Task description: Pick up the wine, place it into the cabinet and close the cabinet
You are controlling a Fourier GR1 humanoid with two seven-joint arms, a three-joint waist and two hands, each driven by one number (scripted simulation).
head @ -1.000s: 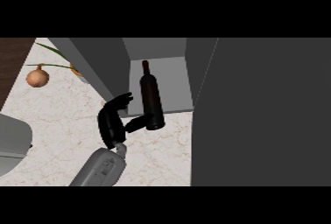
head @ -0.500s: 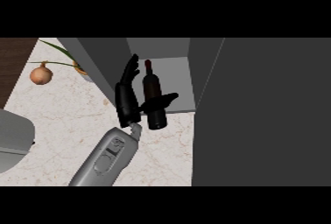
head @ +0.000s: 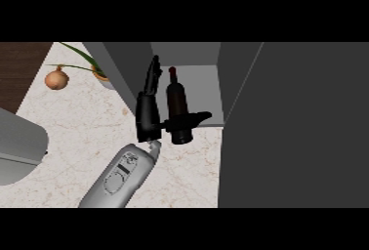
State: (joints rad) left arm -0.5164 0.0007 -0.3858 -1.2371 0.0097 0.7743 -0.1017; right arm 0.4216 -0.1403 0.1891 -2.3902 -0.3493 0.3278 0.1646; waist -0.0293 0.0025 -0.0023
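A dark wine bottle [head: 175, 100] lies on its side at the front edge of the open grey cabinet [head: 198, 78], its neck towards the back wall. My left hand [head: 148, 114] rises from the lower left and lies against the bottle's left side. Its fingers [head: 153, 78] stretch straight along the cabinet's left wall, and its thumb [head: 194, 118] reaches right across the bottle's lower body. The hand is open. The bottle's base shows just below the thumb. My right hand shows nowhere.
The cabinet's dark door [head: 302, 127] stands swung open and fills the right side. An onion [head: 56, 79] and green leaves [head: 81, 54] lie on the marble counter [head: 79, 127] at the upper left. A grey rounded object [head: 18, 151] sits at the left edge.
My left hand has moved up and right from the counter to the bottle, and its curled fingers have straightened alongside it. The bottle has stayed at the cabinet's front.
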